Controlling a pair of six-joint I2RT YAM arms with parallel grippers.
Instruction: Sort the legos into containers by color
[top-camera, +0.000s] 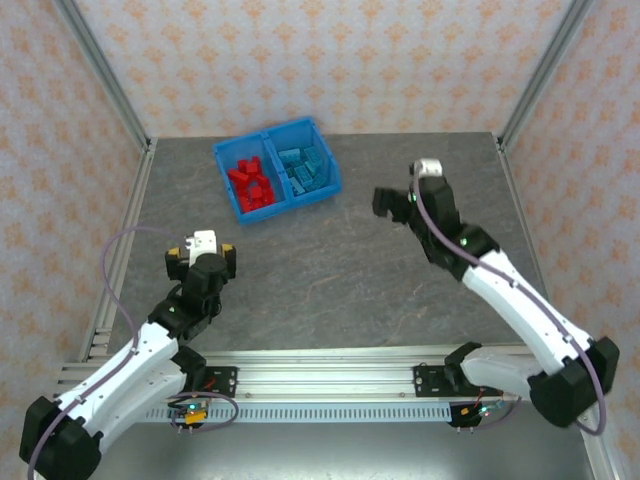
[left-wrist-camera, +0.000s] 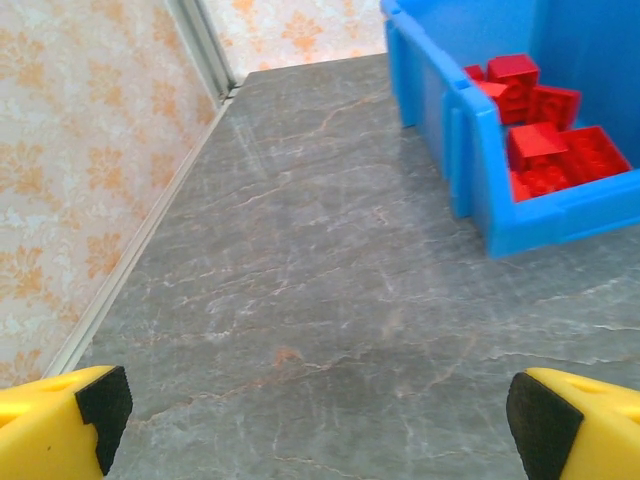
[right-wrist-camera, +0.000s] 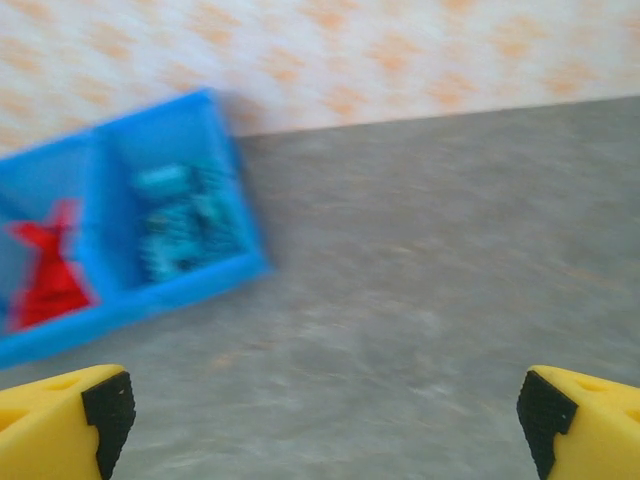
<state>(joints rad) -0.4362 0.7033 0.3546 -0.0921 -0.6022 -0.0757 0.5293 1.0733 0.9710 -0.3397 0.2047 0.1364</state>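
Observation:
The blue bin (top-camera: 291, 204) sits at the back of the table, left of centre. Its left compartment holds the red legos (top-camera: 250, 183); the right one holds the light blue legos (top-camera: 303, 168). My left gripper (top-camera: 202, 254) hovers open near the front left, well short of the bin. In the left wrist view its jaws (left-wrist-camera: 318, 420) stand wide over bare table, with the bin wall (left-wrist-camera: 480, 160) and red legos (left-wrist-camera: 545, 150) ahead on the right. My right gripper (top-camera: 397, 208) is open, to the right of the bin. Its blurred view shows jaws (right-wrist-camera: 320, 420) wide apart and the bin (right-wrist-camera: 190, 285) with blue legos (right-wrist-camera: 185, 230).
The grey marbled table (top-camera: 330, 280) is fenced by patterned walls and aluminium posts (top-camera: 110, 95) (top-camera: 545, 70). A metal rail (top-camera: 320, 380) runs along the near edge between the arm bases. A side rail (left-wrist-camera: 140, 240) lines the left wall.

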